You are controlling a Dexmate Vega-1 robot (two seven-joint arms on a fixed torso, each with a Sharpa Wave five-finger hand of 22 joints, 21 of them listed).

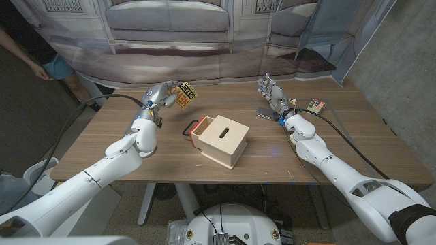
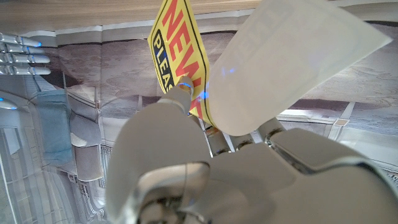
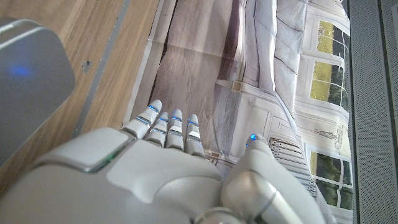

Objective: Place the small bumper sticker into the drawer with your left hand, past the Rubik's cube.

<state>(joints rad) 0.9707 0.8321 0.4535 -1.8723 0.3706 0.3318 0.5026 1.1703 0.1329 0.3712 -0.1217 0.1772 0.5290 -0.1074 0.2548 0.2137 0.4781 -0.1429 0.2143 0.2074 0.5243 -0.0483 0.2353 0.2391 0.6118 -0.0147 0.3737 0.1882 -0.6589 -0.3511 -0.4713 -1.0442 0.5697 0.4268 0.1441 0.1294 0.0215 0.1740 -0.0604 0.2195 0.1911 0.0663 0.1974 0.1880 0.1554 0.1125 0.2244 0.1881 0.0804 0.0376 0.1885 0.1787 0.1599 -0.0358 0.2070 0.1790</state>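
My left hand (image 1: 159,95) is raised over the table's far left and pinches a yellow bumper sticker (image 1: 184,95) with red and black print. In the left wrist view the sticker (image 2: 179,53) sticks out between the thumb and fingers (image 2: 180,99). A small wooden box (image 1: 221,139) stands at mid-table, its red-fronted drawer (image 1: 193,127) pulled out a little toward the left. A Rubik's cube (image 1: 315,106) lies at the far right. My right hand (image 1: 271,92) is held level between box and cube, fingers spread and holding nothing.
A grey flat device (image 1: 266,114) lies just by my right hand, also seen as a grey device (image 3: 28,87). A printed backdrop (image 1: 204,34) hangs behind the table. A person's arm (image 1: 27,58) shows at the far left edge.
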